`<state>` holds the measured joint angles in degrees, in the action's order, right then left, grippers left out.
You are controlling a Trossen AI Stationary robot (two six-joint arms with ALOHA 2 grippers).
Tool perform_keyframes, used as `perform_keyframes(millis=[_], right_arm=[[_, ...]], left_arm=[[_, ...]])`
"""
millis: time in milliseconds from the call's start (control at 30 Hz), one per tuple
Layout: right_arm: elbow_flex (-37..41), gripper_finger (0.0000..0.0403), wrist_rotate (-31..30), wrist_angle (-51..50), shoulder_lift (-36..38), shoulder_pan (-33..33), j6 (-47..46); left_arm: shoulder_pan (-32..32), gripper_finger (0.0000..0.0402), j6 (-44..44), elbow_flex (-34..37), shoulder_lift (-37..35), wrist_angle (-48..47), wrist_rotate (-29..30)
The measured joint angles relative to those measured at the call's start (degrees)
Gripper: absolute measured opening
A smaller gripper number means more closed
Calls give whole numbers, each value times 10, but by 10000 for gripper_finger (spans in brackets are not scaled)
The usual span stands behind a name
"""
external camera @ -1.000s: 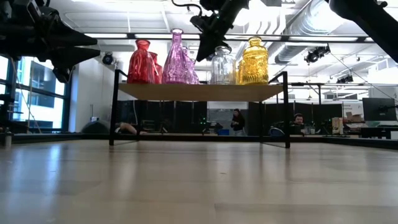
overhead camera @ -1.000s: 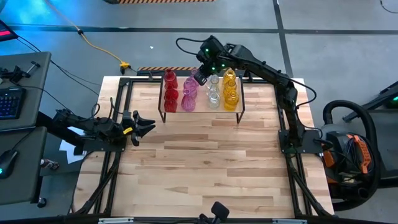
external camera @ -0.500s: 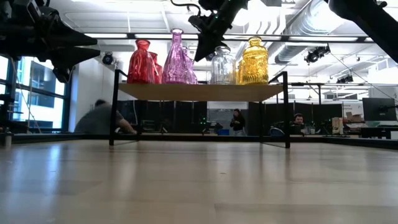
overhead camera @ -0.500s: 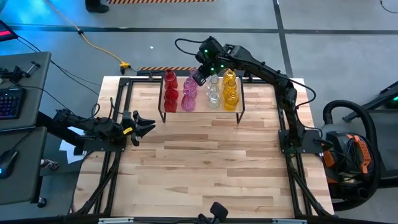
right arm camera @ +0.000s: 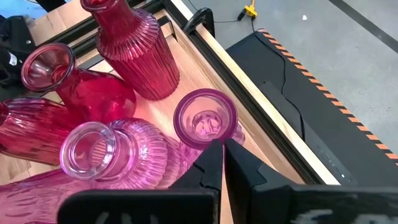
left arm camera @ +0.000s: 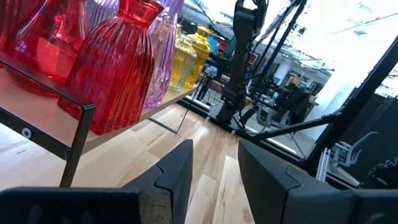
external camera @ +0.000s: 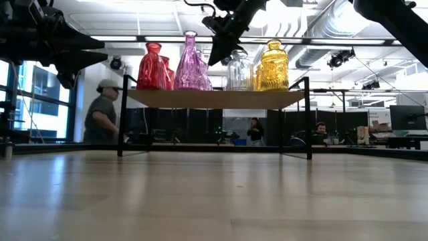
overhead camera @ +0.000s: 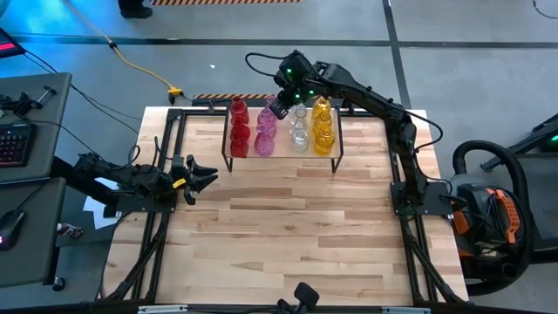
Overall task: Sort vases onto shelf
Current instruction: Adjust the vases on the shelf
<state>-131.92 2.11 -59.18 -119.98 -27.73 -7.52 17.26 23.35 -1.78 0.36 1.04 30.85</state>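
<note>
1. Currently, the small raised shelf with a light wood plank top on thin black legs [overhead camera: 283, 153] stands in the upper centre of the high view, at the far end of the pale wooden table [overhead camera: 288, 235].
2. On the plank the translucent glass vases stand in colour groups: red ribbed vases [overhead camera: 239, 131] at the picture's left, then pink-purple vases [overhead camera: 264, 135], clear glass vases [overhead camera: 299, 133], and yellow ribbed vases [overhead camera: 323, 131] at the right.
3. Seen from table height, the same order holds across the upper centre of the low view: red [external camera: 154, 67], purple [external camera: 192, 63], clear [external camera: 239, 72], yellow [external camera: 274, 65].
4. The right gripper [overhead camera: 281, 106] hangs over the back of the shelf, between the purple and clear groups.
5. Its wrist view shows the two dark fingers [right arm camera: 208, 167] pressed nearly together just behind the rim of a small round-mouthed purple vase [right arm camera: 206, 119]. Whether they pinch the rim cannot be told.
6. The left gripper [overhead camera: 199, 178] waits at the left edge of the table, just short of the shelf's left end, fingers spread with nothing between them.
7. A person [external camera: 101, 119] stands in the room beyond, at the left of the low view.
</note>
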Motion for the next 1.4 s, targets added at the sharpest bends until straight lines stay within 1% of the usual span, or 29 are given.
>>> perform_keyframes(millis=[400,733,900,1400], right_arm=[[0,0,-5,-25,0,-7,-9],[0,0,1,-8,-2,-10,-15],[1,0,9,-7,-13,-6,-15],[1,0,15,8,-14,-6,-15]], left_arm=[[0,120,0,0,0,0,0],[0,120,-14,0,0,0,0],[0,120,-15,0,0,0,0],[0,120,-15,0,0,0,0]])
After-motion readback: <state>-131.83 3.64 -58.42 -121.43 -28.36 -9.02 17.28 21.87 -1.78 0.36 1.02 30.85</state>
